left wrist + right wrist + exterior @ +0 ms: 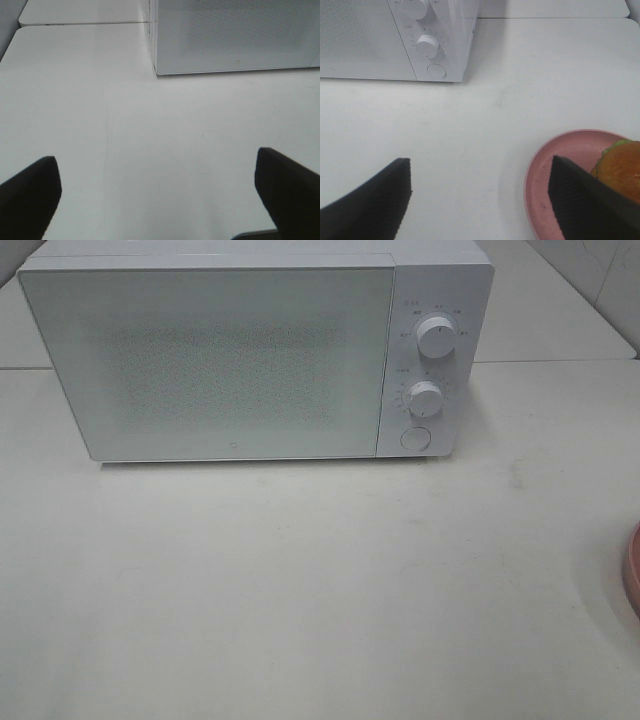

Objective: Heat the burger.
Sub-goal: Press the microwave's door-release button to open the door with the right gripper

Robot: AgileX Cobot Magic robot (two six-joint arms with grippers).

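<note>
**While the Microwave Door Is Shut, the Burger Sits on Its Pink Plate**

Although fine markings ring both dials of the microwave [205, 360], they are too small to read. The same goes for a tiny mark low on the middle of the door, which may be a logo. The oven is a white, glossy box filling the upper half of the exterior view. Its flat door carries a field of fine speckled dots. On the narrow panel at its right side sit a ribbed upper knob [435, 337], a lower knob [425, 400] and, beneath them, a round button [412, 438]. It stands on a matte off-white table [320, 580] with faint scuffs.

The burger [622, 172] shows only in the right wrist view. A glossy orange-brown bun with a frill of green lettuce [615, 146] rests on a smooth, round pink plate [570, 155]. In the exterior view only a sliver of that plate's rim [634, 570] shows at the right edge, below the middle, well apart from the oven.

The right gripper [480, 161] is spread wide and empty. Its dark, ribbed fingers [375, 200] are wedge-shaped, and one overlaps the plate and bun in its view; I cannot tell whether it touches them. The left gripper [155, 156] is also released, with its smooth black fingers [30, 195] far apart over bare tabletop and the oven's front corner [235, 35] ahead.
</note>
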